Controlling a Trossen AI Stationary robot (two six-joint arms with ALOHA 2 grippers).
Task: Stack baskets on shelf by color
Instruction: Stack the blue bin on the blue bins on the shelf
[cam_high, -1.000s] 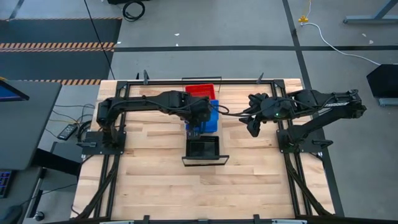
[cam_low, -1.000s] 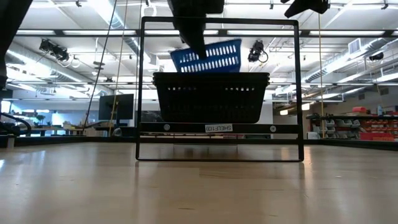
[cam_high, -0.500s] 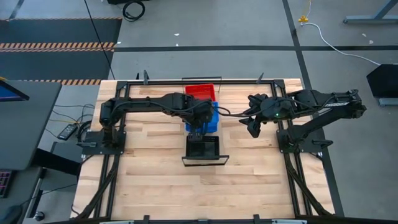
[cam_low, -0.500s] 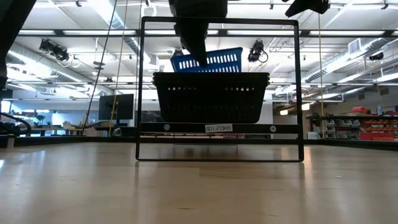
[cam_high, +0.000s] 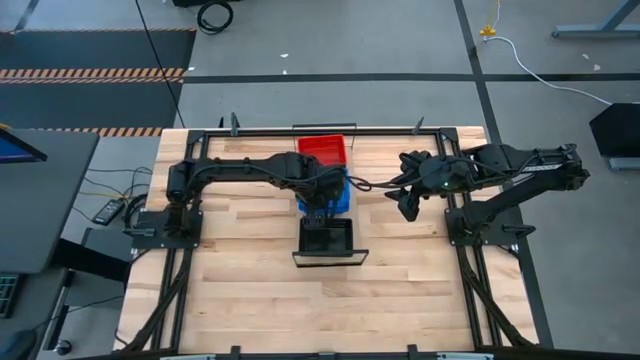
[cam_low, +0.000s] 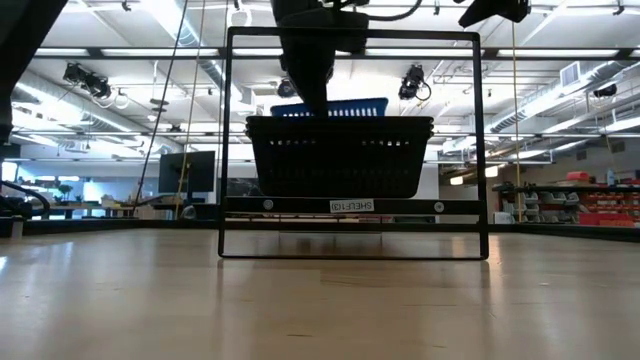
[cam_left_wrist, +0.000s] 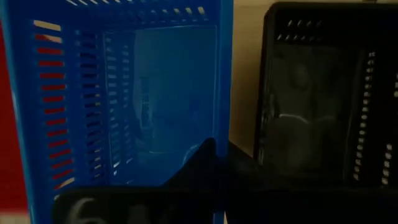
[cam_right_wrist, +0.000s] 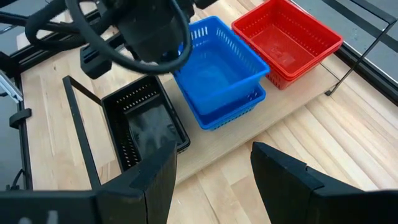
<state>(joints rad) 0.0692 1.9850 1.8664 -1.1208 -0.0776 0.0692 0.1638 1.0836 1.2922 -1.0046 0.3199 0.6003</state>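
The left tool (cam_high: 318, 205) pinches the wall of the top blue basket (cam_right_wrist: 219, 70) so it can drop straight into the blue basket under it. That keeps blue with blue. The blue pile sits on the shelf (cam_right_wrist: 273, 118), between the red baskets (cam_right_wrist: 287, 38) and the black basket (cam_right_wrist: 144, 119), with only small gaps on both sides. The right tool (cam_high: 408, 208) hangs spread open off to the side, over bare table (cam_high: 420, 290), out of the way.

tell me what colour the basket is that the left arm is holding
Blue: the basket gripped by the left end effector, clearest in the right wrist view.
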